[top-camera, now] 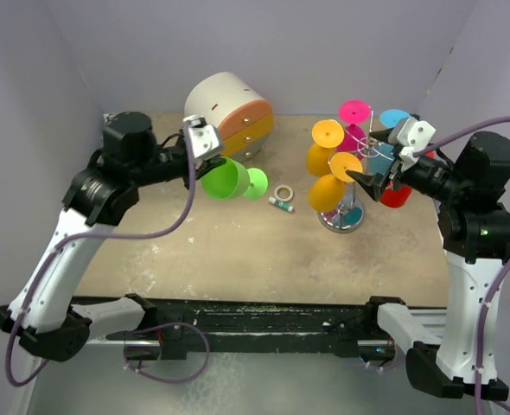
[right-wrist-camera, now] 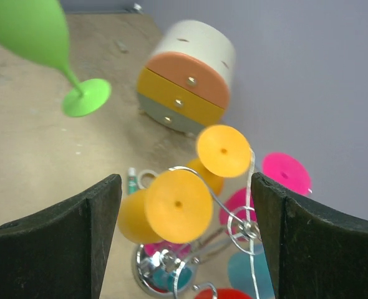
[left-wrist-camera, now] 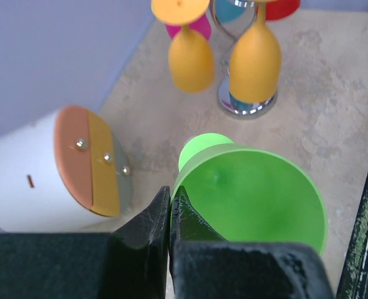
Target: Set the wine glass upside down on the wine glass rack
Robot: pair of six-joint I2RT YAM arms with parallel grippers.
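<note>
Fingers (left-wrist-camera: 145,227) of the left gripper (left-wrist-camera: 170,207) were pressed narrowly together on the bowl rim of the green wine glass (top-camera: 225,179), so this gripper carried it. The glass seemed to be lifted off the table (top-camera: 212,251), on the left half, just in front of the round drawer chest (top-camera: 233,108).

It lay on its side. Its long axis was almost level, with the open mouth toward the left wrist and the foot (top-camera: 256,183) pointing right, toward the wine glass rack (top-camera: 342,221). The rack stood well apart from the glass, on the right half of the table, with a tape roll (top-camera: 283,192) on the table between them.

The right gripper (top-camera: 376,175) was spread wide and empty. It was just beside the rack top, much nearer to it than the left one, and in its wrist view two hanging orange glasses (right-wrist-camera: 174,208) showed between its fingers.

In my judgement, the coming move depends on this axis. The left arm must travel right and turn the glass until the foot is up and the bowl hangs down. I could not tell which scroll arm was free.
</note>
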